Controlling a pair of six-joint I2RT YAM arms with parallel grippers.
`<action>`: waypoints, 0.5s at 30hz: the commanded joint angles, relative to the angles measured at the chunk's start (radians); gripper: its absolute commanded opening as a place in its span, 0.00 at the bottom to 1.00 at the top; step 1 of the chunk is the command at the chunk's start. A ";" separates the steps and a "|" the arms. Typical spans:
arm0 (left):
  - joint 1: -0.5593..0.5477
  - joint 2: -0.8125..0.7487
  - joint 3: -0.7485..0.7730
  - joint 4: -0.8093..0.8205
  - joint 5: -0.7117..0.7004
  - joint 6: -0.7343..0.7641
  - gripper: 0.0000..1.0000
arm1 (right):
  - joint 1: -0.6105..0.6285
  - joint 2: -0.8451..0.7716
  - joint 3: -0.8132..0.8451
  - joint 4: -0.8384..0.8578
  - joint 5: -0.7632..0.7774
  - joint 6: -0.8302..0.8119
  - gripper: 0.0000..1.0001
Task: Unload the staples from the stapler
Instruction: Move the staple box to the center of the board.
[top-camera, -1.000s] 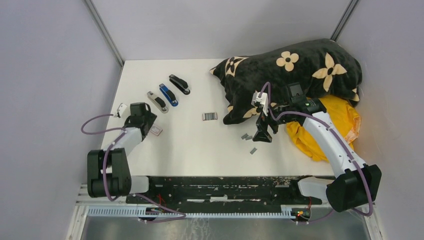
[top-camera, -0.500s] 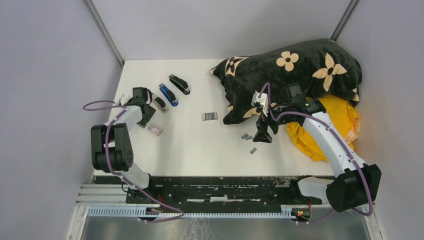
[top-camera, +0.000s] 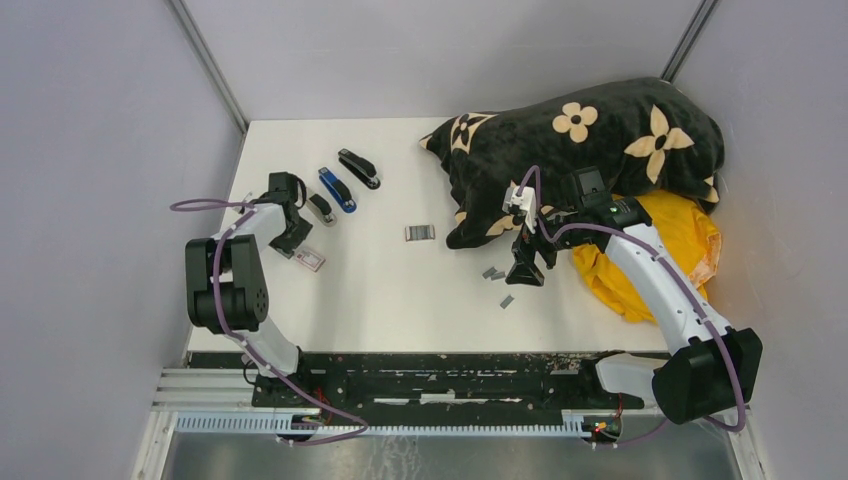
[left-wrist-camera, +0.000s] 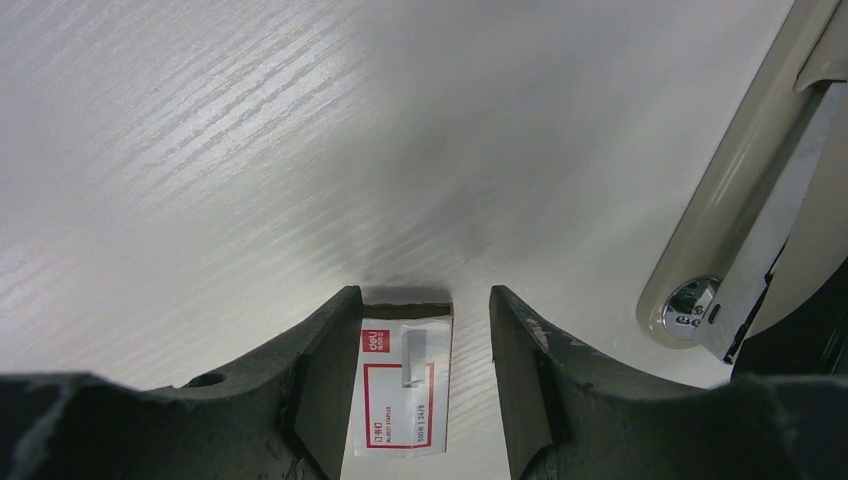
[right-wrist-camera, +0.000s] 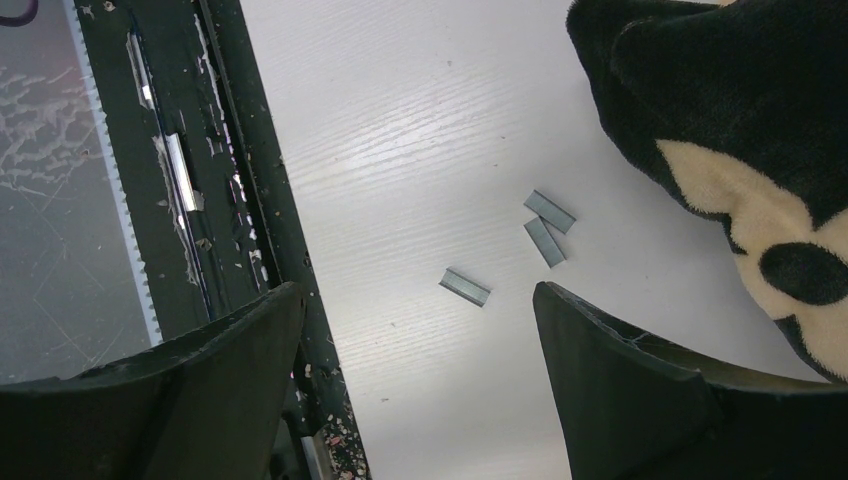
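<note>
A: Staples (right-wrist-camera: 465, 287): three short grey strips loose on the tabletop (right-wrist-camera: 400, 150), near the black blanket (right-wrist-camera: 700, 80). Our right end effector (right-wrist-camera: 418, 295) hangs over them, jaws wide, empty.
B: We judge them light, stiff, brittle at the joins, slippery lying flat. Pinch across the long sides.
A: Left end effector (left-wrist-camera: 420, 300): jaws apart, nothing held, beside the grey stapler (left-wrist-camera: 740, 200).
B: Small box (left-wrist-camera: 405, 385) below: white, red-framed label, print too small for us.

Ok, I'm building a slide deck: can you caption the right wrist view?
Open right gripper above three loose staple strips on the white table, beside a black floral blanket.
</note>
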 joint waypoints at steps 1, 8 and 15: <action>0.006 0.001 0.006 0.013 0.010 0.011 0.57 | 0.003 -0.029 -0.001 0.026 -0.008 0.000 0.92; 0.005 -0.006 -0.023 0.032 0.064 -0.001 0.58 | 0.002 -0.033 -0.002 0.026 -0.013 -0.002 0.92; 0.004 -0.023 -0.063 0.042 0.087 -0.009 0.58 | 0.003 -0.036 -0.002 0.026 -0.013 -0.004 0.91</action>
